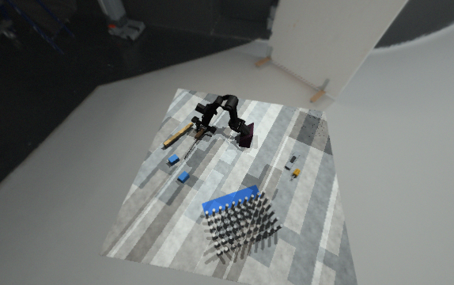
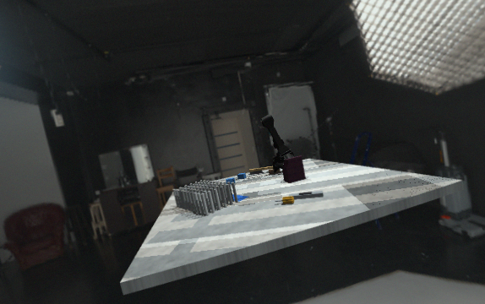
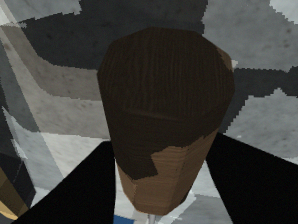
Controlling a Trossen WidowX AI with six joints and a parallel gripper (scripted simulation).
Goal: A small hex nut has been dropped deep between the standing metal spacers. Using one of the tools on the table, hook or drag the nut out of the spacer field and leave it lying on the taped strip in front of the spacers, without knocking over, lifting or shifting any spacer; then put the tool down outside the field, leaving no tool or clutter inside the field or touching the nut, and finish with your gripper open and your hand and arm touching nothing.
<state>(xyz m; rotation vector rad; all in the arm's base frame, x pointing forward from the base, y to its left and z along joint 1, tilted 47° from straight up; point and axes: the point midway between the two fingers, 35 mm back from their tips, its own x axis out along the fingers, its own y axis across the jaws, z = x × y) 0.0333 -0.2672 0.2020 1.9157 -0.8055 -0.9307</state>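
Note:
My gripper (image 1: 202, 129) (image 3: 158, 145) is shut on the brown wooden handle of a long thin tool. The handle (image 1: 199, 134) (image 3: 165, 80) stands between the black fingers, its broad end toward the wrist camera. The tool's thin metal shaft (image 1: 191, 149) reaches away from the handle, toward the side of the blue blocks, low over or on the table. The standing metal spacers (image 1: 206, 214) (image 2: 204, 200) form a dense field far from the gripper. The blue taped strip (image 1: 231, 199) (image 2: 241, 198) lies along the field's arm-side edge. The hex nut cannot be made out.
A yellow wooden bar (image 1: 178, 135) (image 3: 9, 200) lies close beside the gripper. Two blue blocks, one nearer (image 1: 173, 159) and one farther (image 1: 183, 176), lie beyond the shaft. A yellow-handled tool (image 1: 296, 172) (image 2: 287, 200) and a grey tool (image 1: 290, 163) (image 2: 315, 194) lie across the table.

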